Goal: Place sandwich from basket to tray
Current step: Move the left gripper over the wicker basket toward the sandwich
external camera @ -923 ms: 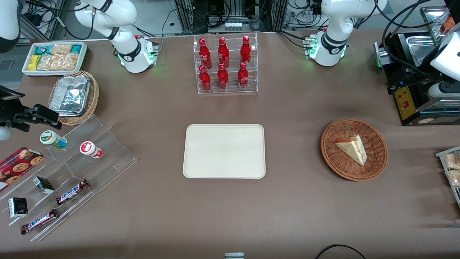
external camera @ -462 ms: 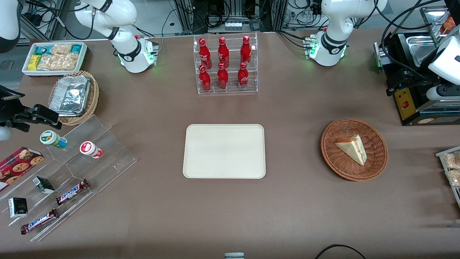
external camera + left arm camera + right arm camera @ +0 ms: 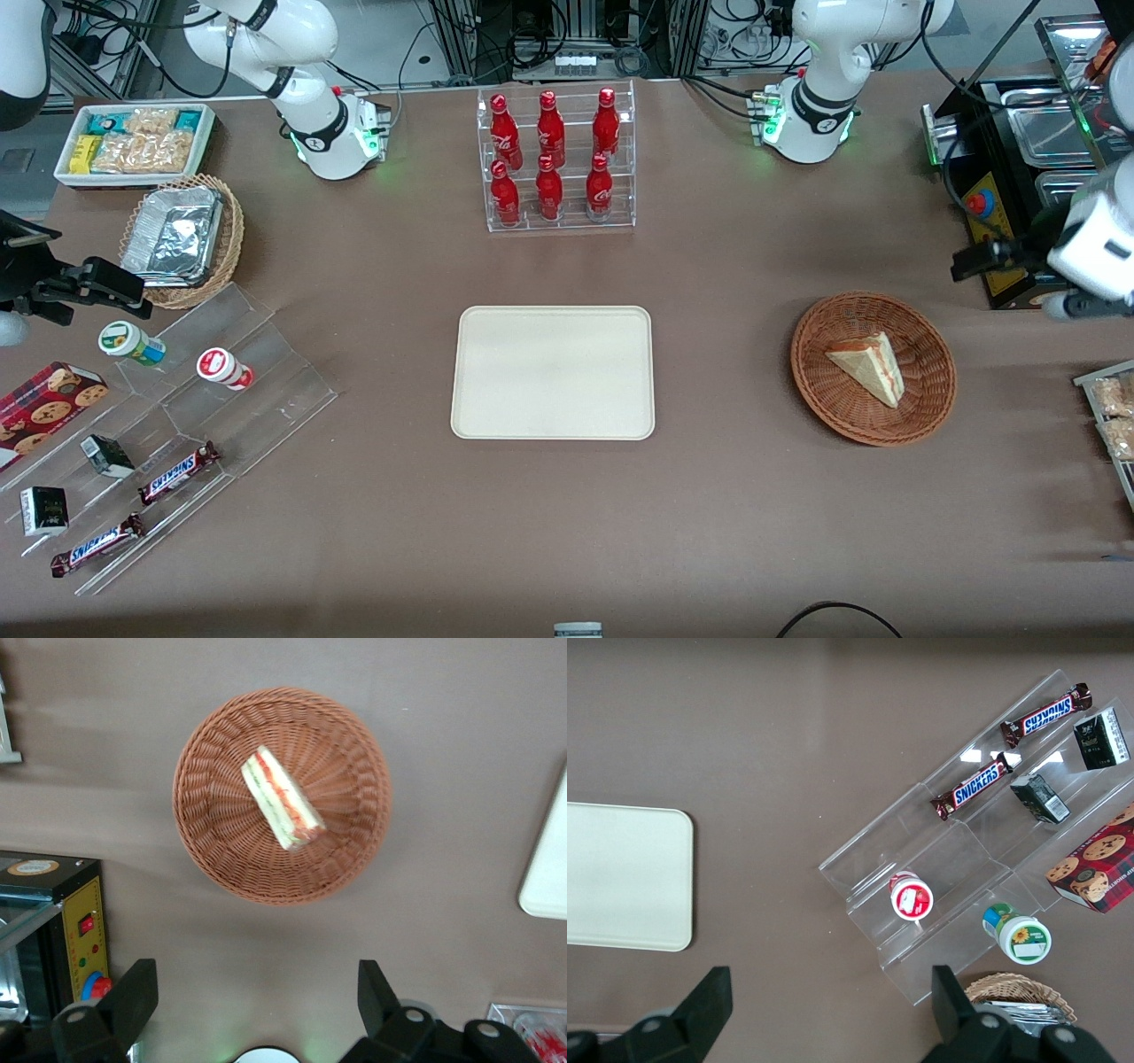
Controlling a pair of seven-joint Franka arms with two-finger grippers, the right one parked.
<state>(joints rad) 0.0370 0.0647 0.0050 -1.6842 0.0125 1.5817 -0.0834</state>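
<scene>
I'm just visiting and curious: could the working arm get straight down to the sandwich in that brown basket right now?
Probably yes. The sandwich lies uncovered in the shallow basket, and nothing is between it and the tool, which hangs above with fingers open, off the basket's rim toward the working arm's end.

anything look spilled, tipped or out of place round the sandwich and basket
Nothing stands out. The pale triangular sandwich wedge lies intact inside the round reddish-brown wicker basket. The cream rectangular tray lies flat. The open gripper hangs above the table beside the basket.
</scene>
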